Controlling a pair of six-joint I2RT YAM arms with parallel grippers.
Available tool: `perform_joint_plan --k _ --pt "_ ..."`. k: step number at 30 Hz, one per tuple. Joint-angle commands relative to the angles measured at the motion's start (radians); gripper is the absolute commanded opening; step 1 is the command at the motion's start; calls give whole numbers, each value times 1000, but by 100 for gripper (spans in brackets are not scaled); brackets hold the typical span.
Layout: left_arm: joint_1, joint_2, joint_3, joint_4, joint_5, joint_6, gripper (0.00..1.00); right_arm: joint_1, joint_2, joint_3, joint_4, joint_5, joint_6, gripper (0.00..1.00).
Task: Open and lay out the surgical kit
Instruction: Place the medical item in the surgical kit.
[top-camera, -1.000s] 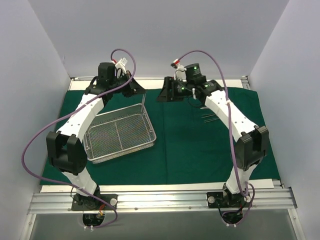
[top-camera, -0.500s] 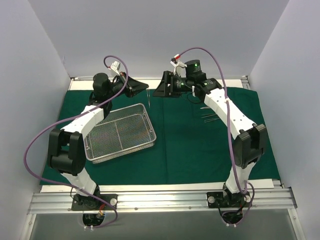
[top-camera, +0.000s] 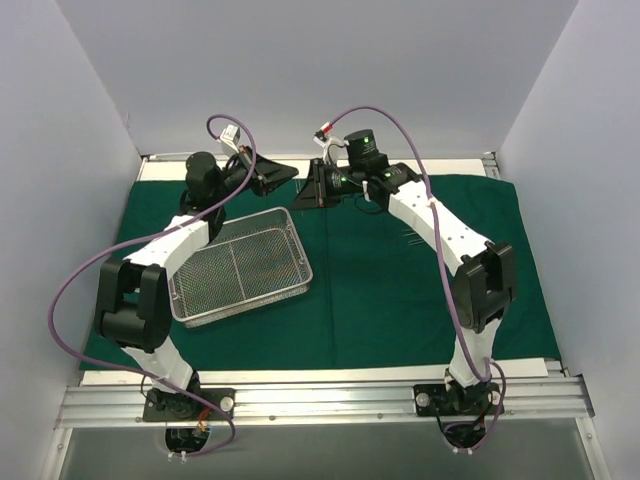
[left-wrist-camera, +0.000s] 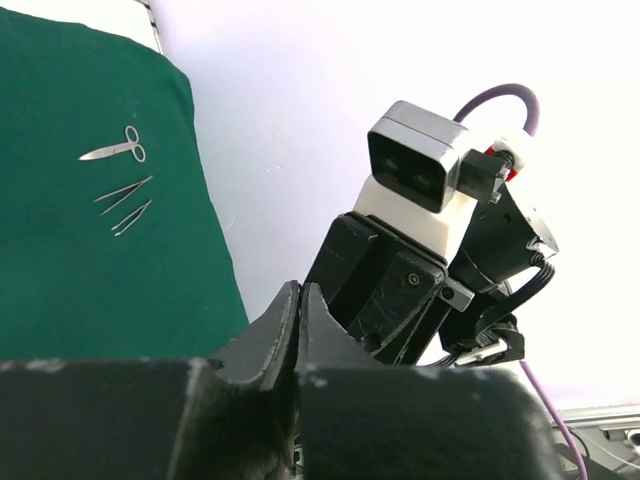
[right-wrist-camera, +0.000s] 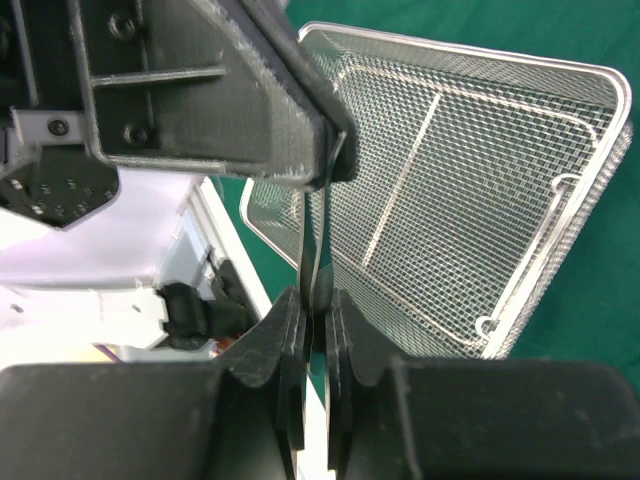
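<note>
Moved: right gripper (right-wrist-camera: 312, 305) has swung left to meet the left gripper (left-wrist-camera: 300, 300) at far centre. Its fingers stood wide a second ago and have now come together.
Drape: dark green drape (top-camera: 400, 290) lies spread flat, covering most of the table.
Tray: wire-mesh tray (top-camera: 240, 265) sits left of centre on the drape, upright, with nothing seen inside.
Left gripper: fingers pressed together. The right wrist view shows them pinching one end of a thin instrument (right-wrist-camera: 312, 245).
Right gripper: fingers closed on the other end of the same piece.
Thin instrument: slim silver strip held in the air between the two grippers, above the tray's far right corner. Its kind is not clear.
Laid out: scissors (left-wrist-camera: 115, 151) and two slender pieces (left-wrist-camera: 124, 190), (left-wrist-camera: 132, 216) lie right of centre on the drape, well apart from the tray.
Step (judged): hand-over from left to right, with both grips on.
Risk: if the arms pull apart while both are clamped, the strip could bend or slip. If the left lets go before the right grip is firm, the piece could pivot or drop into the tray.
</note>
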Motion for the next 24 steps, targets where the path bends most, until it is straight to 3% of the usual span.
perform_joint_plan --k 1,3,4,7,11,13,19,24 --pt "4 -59 -7 76 45 24 6 -12 -13 -2 8 -27 -14 0" --pt "10 -76 -24 25 81 82 27 -22 -33 -20 -8 -14 -41 0" --pt "21 -98 -31 -49 97 166 44 -28 -42 -39 -33 -9 -51 0" --pt "53 -141 -71 -179 169 321 58 -56 -71 -66 -94 -6 -103 0" --pt "146 -214 -103 -359 235 525 61 -90 -96 -76 -257 0 -245 0" --pt "151 -243 -39 -585 243 732 61 -105 -117 -79 -327 -1 -319 0" --pt "24 -201 140 -863 381 1080 63 -64 -194 -175 -332 -173 -342 0" --pt "-28 -231 200 -1103 341 1372 67 -5 -217 -206 -409 -185 -359 0"
